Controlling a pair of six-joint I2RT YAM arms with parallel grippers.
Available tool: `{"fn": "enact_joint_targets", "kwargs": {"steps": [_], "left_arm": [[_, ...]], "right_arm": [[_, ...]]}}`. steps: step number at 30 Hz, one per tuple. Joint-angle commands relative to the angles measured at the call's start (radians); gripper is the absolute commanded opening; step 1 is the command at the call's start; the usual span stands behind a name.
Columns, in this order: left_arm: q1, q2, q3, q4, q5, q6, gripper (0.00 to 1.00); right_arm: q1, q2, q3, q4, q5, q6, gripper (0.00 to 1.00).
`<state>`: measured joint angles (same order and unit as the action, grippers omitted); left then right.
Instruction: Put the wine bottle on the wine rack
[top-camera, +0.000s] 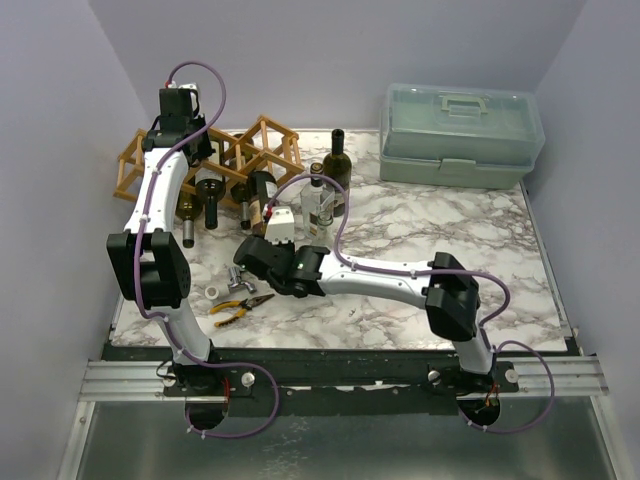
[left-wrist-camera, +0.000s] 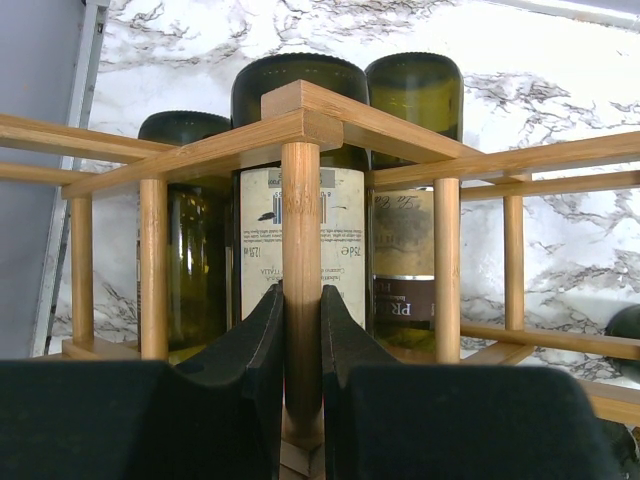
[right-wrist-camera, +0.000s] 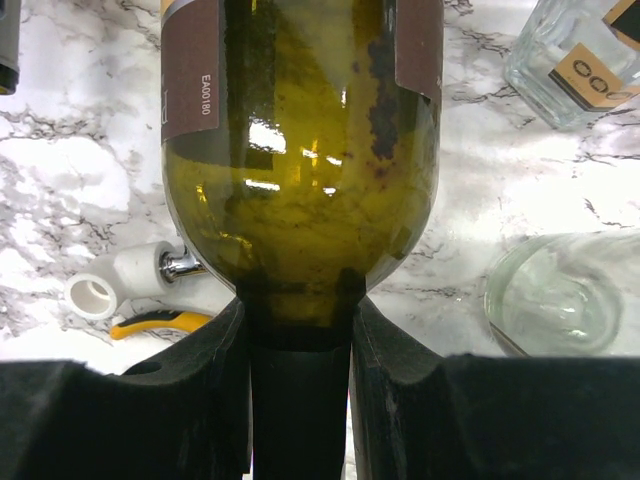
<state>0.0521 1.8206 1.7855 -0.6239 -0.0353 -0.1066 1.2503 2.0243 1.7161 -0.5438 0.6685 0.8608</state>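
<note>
The wine rack (top-camera: 262, 142) is a light wooden lattice at the back left of the marble table. My left gripper (top-camera: 172, 135) reaches down over its back, and in the left wrist view it (left-wrist-camera: 300, 310) is shut on one upright stick of the wine rack (left-wrist-camera: 300, 200). The wine bottle (right-wrist-camera: 300, 150) is green glass with a brown label. My right gripper (right-wrist-camera: 300, 320) is shut on its neck. From above, the wine bottle (top-camera: 262, 190) lies with its base among the rack's sticks and my right gripper (top-camera: 248, 252) at its near end. From the rack side, the wine bottle (left-wrist-camera: 415, 200) shows base first.
Several other bottles (top-camera: 190, 208) (top-camera: 212, 192) lie in the rack. An upright dark bottle (top-camera: 338, 160) and a clear glass bottle (top-camera: 320, 202) stand mid-table. A translucent toolbox (top-camera: 460, 135) sits at the back right. Yellow pliers (top-camera: 240, 305) and a white pipe fitting (top-camera: 218, 292) lie near the front left.
</note>
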Motion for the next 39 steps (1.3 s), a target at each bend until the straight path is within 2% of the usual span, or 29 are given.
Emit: {"fn": "enact_joint_targets", "kwargs": {"steps": [1,5,11,14,24,33,39], "left_arm": [[0.011,0.025,-0.026,-0.031,-0.058,0.047,0.0],[0.011,0.019,-0.027,-0.032,-0.059,0.056,0.0],[0.011,0.016,-0.031,-0.032,-0.046,0.065,0.0],[0.011,0.014,-0.032,-0.031,-0.034,0.068,0.0],[0.011,0.01,-0.043,-0.031,-0.032,0.084,0.0],[0.011,0.013,-0.041,-0.032,-0.018,0.088,0.0],[0.011,0.011,-0.042,-0.033,-0.002,0.086,0.0]], "right_arm": [[-0.007,0.031,0.102,-0.044,0.126,0.053,0.0],[-0.016,0.061,0.143,-0.103,0.142,0.075,0.01],[-0.044,0.072,0.158,-0.093,0.141,0.047,0.01],[-0.05,0.09,0.179,-0.056,0.137,-0.017,0.01],[-0.104,0.18,0.332,-0.065,0.126,-0.103,0.01],[-0.178,0.292,0.538,-0.12,0.067,-0.199,0.0],[-0.217,0.333,0.591,-0.094,0.032,-0.246,0.01]]}}
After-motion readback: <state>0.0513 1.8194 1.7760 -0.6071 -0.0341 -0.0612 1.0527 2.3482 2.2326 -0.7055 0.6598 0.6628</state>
